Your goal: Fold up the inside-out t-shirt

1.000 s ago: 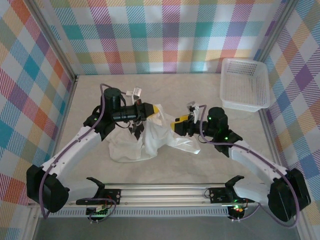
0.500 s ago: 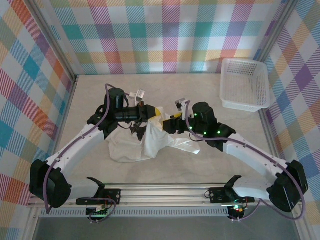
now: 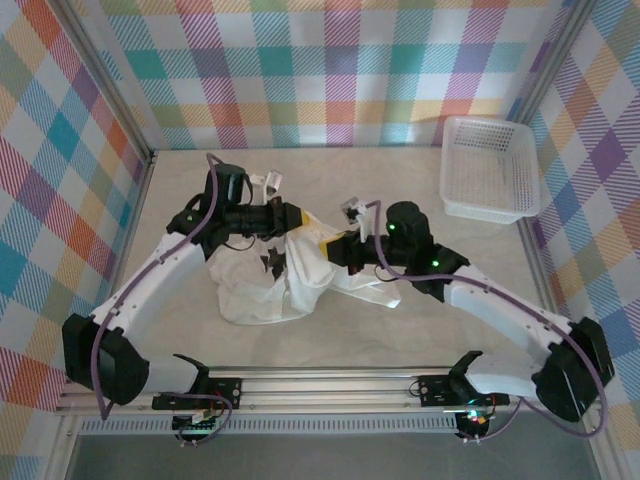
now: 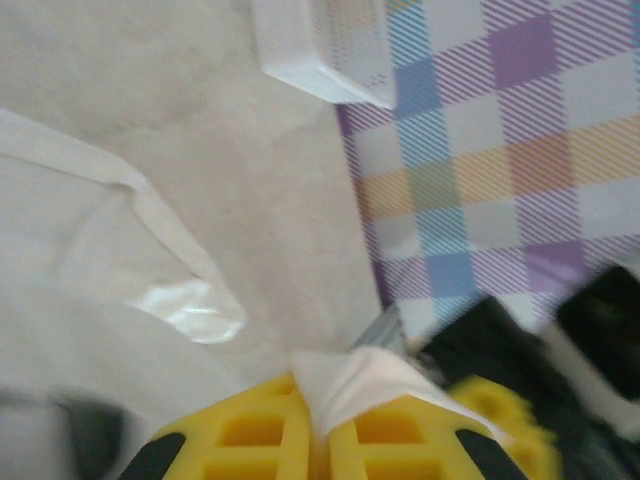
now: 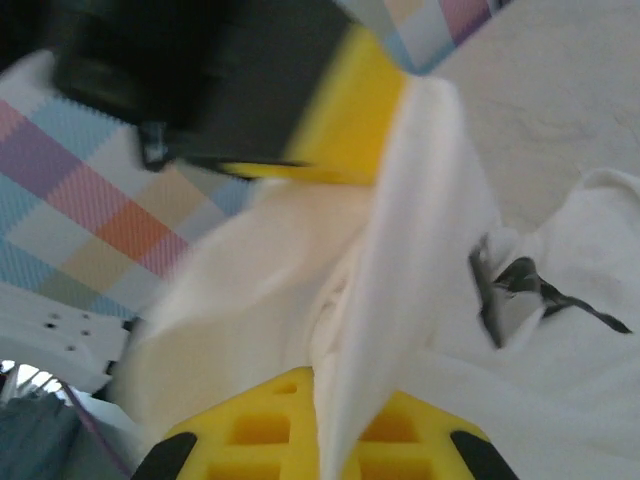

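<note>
**Fig. Task stage and grip state, top, L-wrist and R-wrist views.**

**Progress.** The t-shirt (image 3: pixel 258 292) lies as a crumpled heap at frame centre on the table (image 3: pixel 400 180). It is not spread flat, and no clean fold line or squared edge shows. Part of the cloth is lifted toward the centre, where the two grippers meet above the heap; the rest sags to the lower left of that point. Judged stage: early, i.e. picking up and sorting out the garment, w/ no fold made so far. Left to do, as far as can be judged: open it out flat, bring sleeves and sides in, then fold to a compact stack. Whether the shirt is inside-out or right-side-out cannot be told. The basket (image 3: pixel 486 214) stands at upper right, well apart from the cloth, and takes no part.

**Left gripper** (image 3: pixel 311 222). In the L-wrist view its yellow fingers (image 4: pixel 250 430) at frame bottom are nearly together, w/ a peak of white cloth pinched in the narrow slit between them. It grips a shirt edge. More shirt (image 4: pixel 100 260) lies at left, basket corner at top.

**Right gripper** (image 3: pixel 326 246). It is just beside the left one, tips near touching. In the R-wrist view its jaws at frame bottom are closed tight on a vertical band of the shirt (image 5: pixel 560 330), which runs up to the other gripper's yellow finger at top centre. Both hold the same raised bunch.
</note>
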